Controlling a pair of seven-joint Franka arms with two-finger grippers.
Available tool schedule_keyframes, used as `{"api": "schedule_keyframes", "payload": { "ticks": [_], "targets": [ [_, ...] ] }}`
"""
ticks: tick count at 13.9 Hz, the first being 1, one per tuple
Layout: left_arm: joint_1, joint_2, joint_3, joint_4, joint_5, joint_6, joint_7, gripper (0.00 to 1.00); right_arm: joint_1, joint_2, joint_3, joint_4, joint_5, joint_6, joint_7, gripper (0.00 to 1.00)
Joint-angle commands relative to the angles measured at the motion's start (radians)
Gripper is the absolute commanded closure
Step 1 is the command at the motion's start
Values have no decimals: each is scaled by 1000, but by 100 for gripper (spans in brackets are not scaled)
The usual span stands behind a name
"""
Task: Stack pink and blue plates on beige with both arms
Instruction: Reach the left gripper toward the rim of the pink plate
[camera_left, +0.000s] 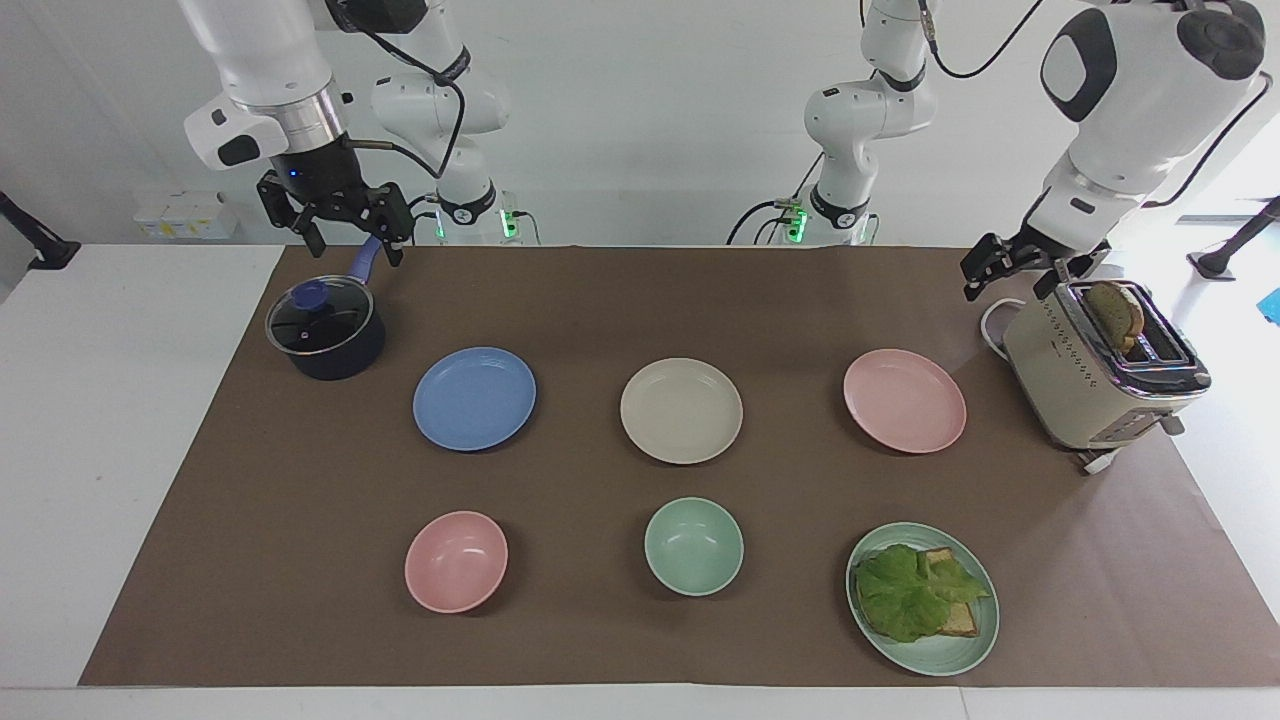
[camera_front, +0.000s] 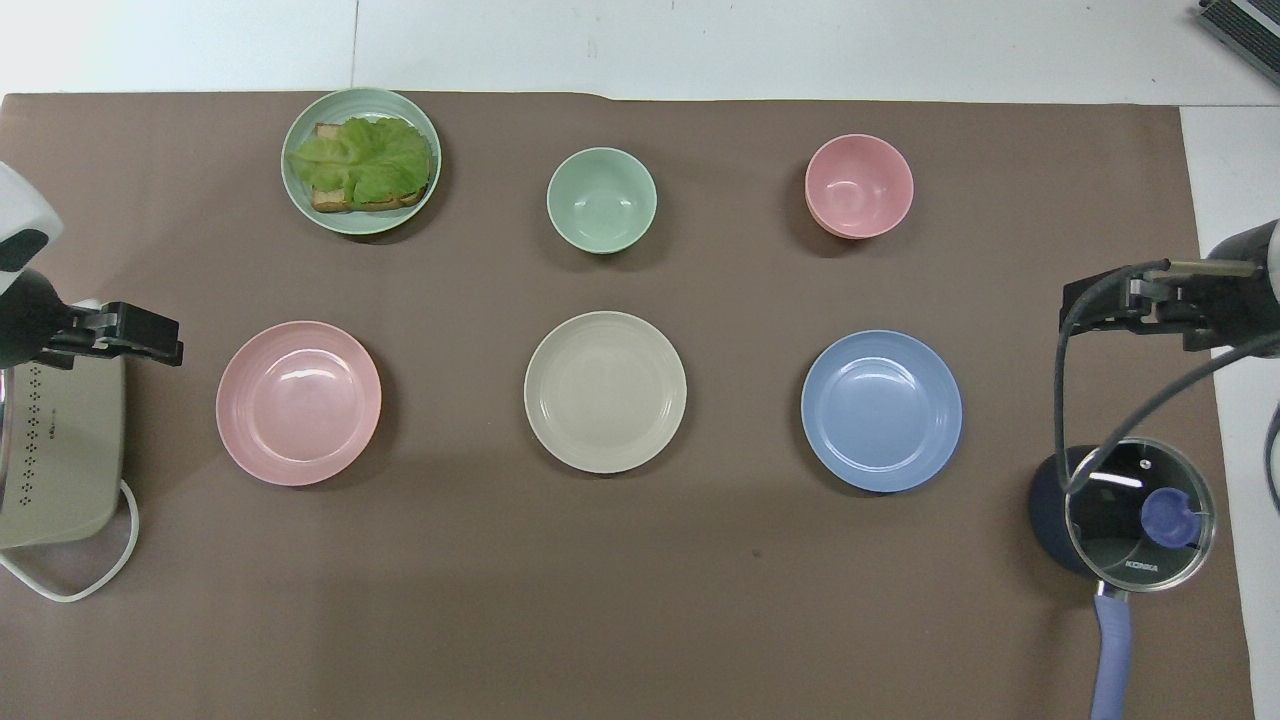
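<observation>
Three equal plates lie in a row across the brown mat: the blue plate (camera_left: 474, 398) (camera_front: 881, 411) toward the right arm's end, the beige plate (camera_left: 681, 410) (camera_front: 605, 391) in the middle, and the pink plate (camera_left: 904, 400) (camera_front: 298, 402) toward the left arm's end. All three are bare and apart from each other. My right gripper (camera_left: 358, 250) (camera_front: 1082, 305) hangs open and holding nothing high over the mat near the saucepan, well clear of the blue plate. My left gripper (camera_left: 1010, 283) (camera_front: 160, 340) is open and holds nothing in the air by the toaster's corner, short of the pink plate.
A dark saucepan (camera_left: 325, 330) with a glass lid stands beside the blue plate. A beige toaster (camera_left: 1100, 375) holding bread stands beside the pink plate. Farther from the robots are a pink bowl (camera_left: 456, 560), a green bowl (camera_left: 693, 546) and a green plate (camera_left: 940, 660) with lettuce on toast.
</observation>
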Motion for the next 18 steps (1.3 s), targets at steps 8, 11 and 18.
{"api": "schedule_keyframes", "payload": {
  "ticks": [8, 11, 18],
  "targets": [
    [62, 82, 2, -194, 5, 276, -44, 0, -14, -19, 0, -17, 11, -5, 7, 0],
    [81, 141, 2, -218, 5, 316, -73, 0, -21, -19, -2, -17, 11, -5, 7, 0],
    [124, 141, 1, -385, 5, 465, -210, 0, -21, -19, 0, -17, 11, -5, 7, 0]
  ]
}}
